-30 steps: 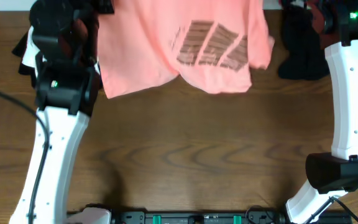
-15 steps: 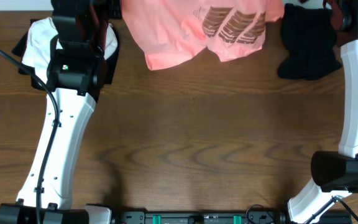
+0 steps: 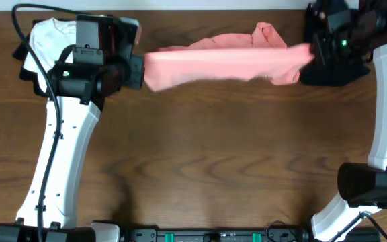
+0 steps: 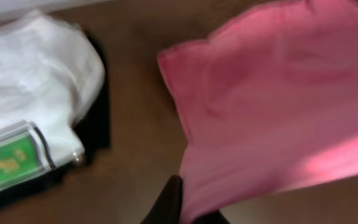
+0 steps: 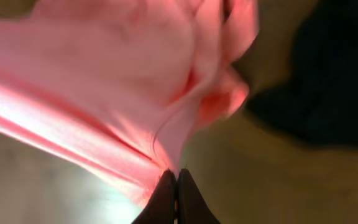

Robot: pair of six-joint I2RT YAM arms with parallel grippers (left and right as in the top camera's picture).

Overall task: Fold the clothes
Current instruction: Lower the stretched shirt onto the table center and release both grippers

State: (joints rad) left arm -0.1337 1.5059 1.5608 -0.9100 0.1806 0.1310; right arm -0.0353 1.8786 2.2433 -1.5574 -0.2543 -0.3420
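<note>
Tool, left side: we find the left tool closed, its dark fingertips pinched on the left edge of the salmon-pink cotton T-shirt.
Tool, right side: the right tool is likewise closed. Its two dark fingers meet on the shirt's right edge, with fabric bunched just above them.
Shirt position: the shirt is stretched sideways as a narrow band between the two tools, over the far part of the counter. We cannot tell whether its lower edge touches the surface.
Other clothes: a crumpled white garment lies on a black garment at the far left, behind the left arm. A black heap of cloth lies at the far right, just beside the right tool.
Surface: we see a brown wood-grain counter, with a black rail along its near edge.
</note>
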